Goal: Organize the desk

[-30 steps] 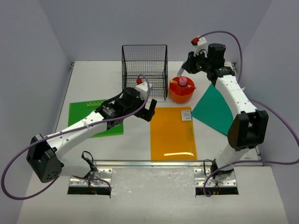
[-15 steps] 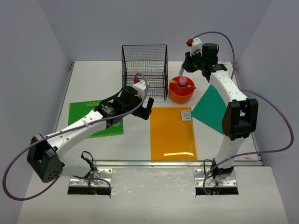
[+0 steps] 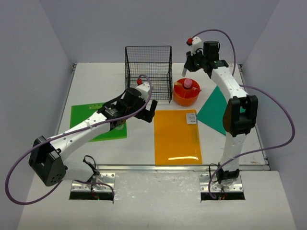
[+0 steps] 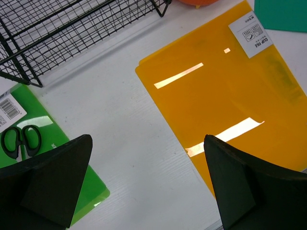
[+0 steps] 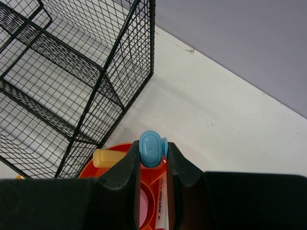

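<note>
The desk [image 3: 96, 81] is a white tabletop with a silver rail [image 3: 158, 167] along its near edge. My right gripper [image 3: 186, 72] is shut on a blue-capped marker [image 5: 151, 148]. It holds the marker upright above the round orange tray [image 3: 178, 98], near the tray's far edge. My left gripper [image 3: 152, 111] is open and empty. It hovers over bare desk [image 4: 124, 124] between the green folder [image 4: 48, 129] and the orange folder [image 4: 230, 86]. Black scissors [image 4: 19, 140] lie on the green folder.
A black wire-mesh rack [image 3: 148, 72] stands at the back, left of the tray. The tray [image 5: 88, 171] holds a yellow marker [image 5: 108, 157] and a pink-topped item [image 3: 188, 84]. A teal folder [image 3: 218, 112] lies at the right.
My right gripper has moved left and toward the back with the marker still in it. My left gripper has shifted slightly toward the rack.
</note>
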### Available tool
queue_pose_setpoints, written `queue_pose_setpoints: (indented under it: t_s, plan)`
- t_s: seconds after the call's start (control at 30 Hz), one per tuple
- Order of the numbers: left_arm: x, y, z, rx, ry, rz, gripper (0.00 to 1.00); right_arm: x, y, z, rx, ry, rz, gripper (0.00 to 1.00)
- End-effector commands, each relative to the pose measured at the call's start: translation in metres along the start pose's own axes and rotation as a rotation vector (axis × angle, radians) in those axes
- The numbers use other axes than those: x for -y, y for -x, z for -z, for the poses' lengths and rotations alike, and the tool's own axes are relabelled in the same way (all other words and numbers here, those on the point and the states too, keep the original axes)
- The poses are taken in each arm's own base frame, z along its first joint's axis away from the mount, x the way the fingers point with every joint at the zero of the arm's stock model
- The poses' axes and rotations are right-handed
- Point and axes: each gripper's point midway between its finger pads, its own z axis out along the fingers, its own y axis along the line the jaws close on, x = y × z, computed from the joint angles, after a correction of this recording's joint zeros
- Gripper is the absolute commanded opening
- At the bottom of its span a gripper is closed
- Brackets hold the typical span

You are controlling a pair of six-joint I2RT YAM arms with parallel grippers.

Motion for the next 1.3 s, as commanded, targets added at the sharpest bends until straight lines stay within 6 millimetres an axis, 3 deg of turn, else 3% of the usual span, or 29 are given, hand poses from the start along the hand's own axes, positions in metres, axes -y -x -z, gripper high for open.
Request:
queue_pose_setpoints:
  t_s: [0.0, 0.43, 0.53, 0.63, 0.77, 0.83, 0.97, 1.1, 1.23, 1.27]
  plan:
    - [-0.005, 0.014, 0.001, 0.040, 0.008, 0.014, 1.00, -0.007, 0.018, 0.000, 0.014, 0.034, 0.077, 0.00]
    - [-0.015, 0.005, 0.000, 0.015, 0.034, 0.032, 1.00, -0.018, 0.001, -0.011, -0.061, 0.076, 0.116, 0.08]
    - [-0.021, 0.003, 0.001, 0.009, 0.056, 0.044, 1.00, -0.019, 0.002, -0.012, -0.064, 0.076, 0.119, 0.19]
    - [-0.030, 0.000, 0.001, 0.002, 0.087, 0.067, 1.00, -0.019, 0.005, -0.010, -0.063, 0.075, 0.119, 0.38]
    - [-0.055, -0.009, 0.002, -0.026, 0.139, 0.138, 1.00, -0.023, 0.021, -0.002, -0.036, 0.074, 0.118, 0.60]
    - [-0.079, -0.017, 0.004, -0.041, 0.185, 0.182, 1.00, -0.027, 0.032, 0.004, -0.014, 0.074, 0.113, 0.70]
    - [-0.109, -0.035, 0.008, -0.069, 0.244, 0.214, 0.98, -0.038, 0.063, 0.023, 0.048, 0.089, 0.110, 0.75]
    - [-0.141, -0.046, 0.010, -0.088, 0.312, 0.207, 0.82, -0.054, 0.091, 0.049, 0.109, 0.117, 0.085, 0.75]
    - [-0.163, -0.070, 0.003, -0.177, 0.346, 0.169, 0.41, -0.079, 0.094, 0.071, 0.129, 0.181, 0.040, 0.75]
    - [-0.165, -0.070, 0.003, -0.178, 0.349, 0.172, 0.41, -0.084, 0.093, 0.075, 0.128, 0.194, 0.035, 0.75]
